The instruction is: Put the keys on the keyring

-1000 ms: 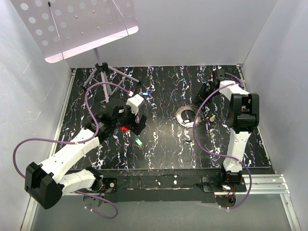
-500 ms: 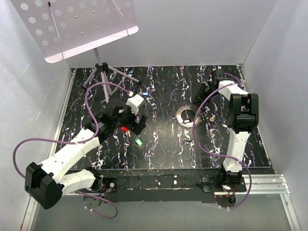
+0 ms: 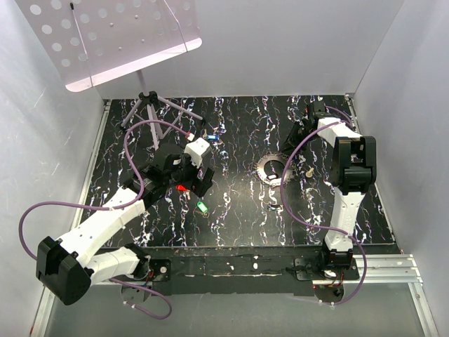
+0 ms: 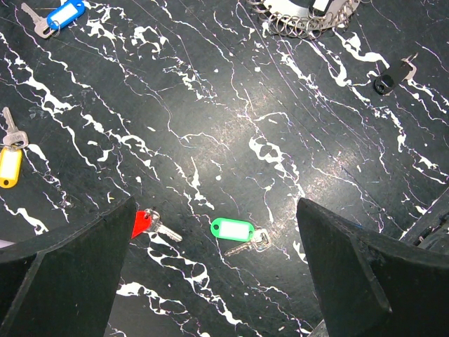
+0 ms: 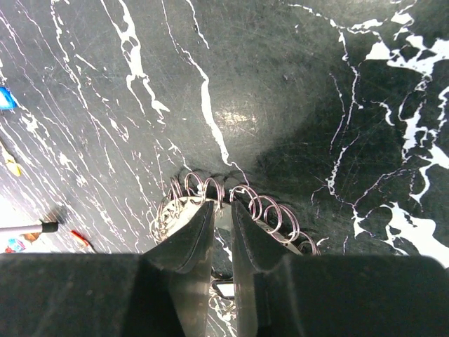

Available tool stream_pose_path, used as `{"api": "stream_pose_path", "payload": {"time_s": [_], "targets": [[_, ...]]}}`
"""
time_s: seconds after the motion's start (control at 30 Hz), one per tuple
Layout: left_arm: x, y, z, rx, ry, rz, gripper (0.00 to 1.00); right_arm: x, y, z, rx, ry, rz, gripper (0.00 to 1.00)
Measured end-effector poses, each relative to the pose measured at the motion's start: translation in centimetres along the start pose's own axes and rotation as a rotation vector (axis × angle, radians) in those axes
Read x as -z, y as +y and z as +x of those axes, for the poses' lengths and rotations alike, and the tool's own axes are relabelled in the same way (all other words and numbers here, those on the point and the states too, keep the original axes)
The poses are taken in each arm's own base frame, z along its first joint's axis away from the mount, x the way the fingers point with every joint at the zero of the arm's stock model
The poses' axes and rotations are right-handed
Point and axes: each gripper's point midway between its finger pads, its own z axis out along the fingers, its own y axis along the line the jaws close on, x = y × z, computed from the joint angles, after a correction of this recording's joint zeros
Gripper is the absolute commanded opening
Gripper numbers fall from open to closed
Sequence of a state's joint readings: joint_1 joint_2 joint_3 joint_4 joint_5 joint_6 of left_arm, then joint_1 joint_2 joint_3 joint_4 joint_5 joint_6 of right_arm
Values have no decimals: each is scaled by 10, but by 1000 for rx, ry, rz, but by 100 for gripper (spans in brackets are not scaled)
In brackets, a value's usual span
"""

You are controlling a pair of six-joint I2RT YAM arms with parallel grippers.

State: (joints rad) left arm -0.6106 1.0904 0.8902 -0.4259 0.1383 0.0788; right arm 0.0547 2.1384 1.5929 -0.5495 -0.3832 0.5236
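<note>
**Right jaws (a).** Drawn almost together, with only a thin slit between my right fingers (image 5: 196, 232). The tips stand at the far rim of the keyring (image 3: 262, 170). In the right wrist view its wire loops fan out past them from 10 round to 4 o'clock. Whether the tips pinch the rim or merely hang above it, I cannot tell. The keyring lies on the black, white-veined worktop (image 3: 238, 210), right of centre in the top view, with a small knob (image 3: 309, 170) near it at 3 o'clock.

**Left jaws (b).** Spread wide and holding nothing — poised above the worktop, well apart from the keyring, which sits at 3 o'clock from them in the top view. In the left wrist view the green key (image 4: 233, 229) lies between my left fingers (image 4: 77, 274), toward 6 o'clock. The red key (image 4: 144, 223) lies just beside the inner edge of the finger at 7 o'clock, which partly hides its head.

**Outer field (c).** In the same view the yellow key (image 4: 8, 168) lies at 9 o'clock, cut by the frame edge, and the blue key (image 4: 62, 14) lies at 11 o'clock. All four keys lie loose on the worktop, apart from the keyring. A music stand (image 3: 119, 42) occupies 11 o'clock of the top view — its tripod rests on the far-left corner of the worktop.
</note>
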Motion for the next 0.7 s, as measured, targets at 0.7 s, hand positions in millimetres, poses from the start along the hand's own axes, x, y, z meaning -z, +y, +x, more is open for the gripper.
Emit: {"api": "stream_pose_path", "payload": {"time_s": [0.7], "targets": [[0, 0, 0, 0, 0, 1, 100, -2, 5, 7, 21, 16, 30, 21]]}}
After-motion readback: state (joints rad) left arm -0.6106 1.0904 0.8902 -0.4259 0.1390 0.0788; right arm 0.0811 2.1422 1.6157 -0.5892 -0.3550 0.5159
